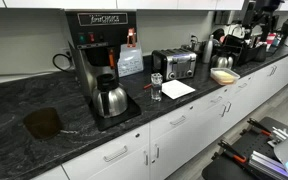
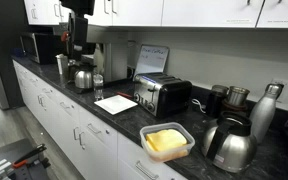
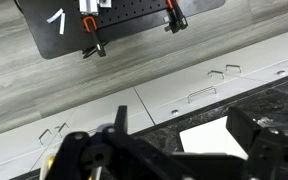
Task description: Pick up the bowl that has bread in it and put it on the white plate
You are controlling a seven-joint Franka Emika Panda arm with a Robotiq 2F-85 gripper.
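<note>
Overhead, hovered above the counter's (image 2: 124,122) front edge with the gripper (image 3: 176,150) jaws spread apart. Saw the bowl (image 2: 176,153) of bread (image 2: 164,140) by that edge, well apart from the white plate (image 2: 116,103); bare counter between, toaster (image 2: 162,95) behind.

Dark speckled counter (image 1: 44,100). Set directly upon it are a coffee maker (image 1: 99,50), a toaster (image 1: 174,65), a white plate (image 1: 177,89) just beside the toaster, and a bowl (image 2: 170,154) of bread (image 2: 164,139).
</note>
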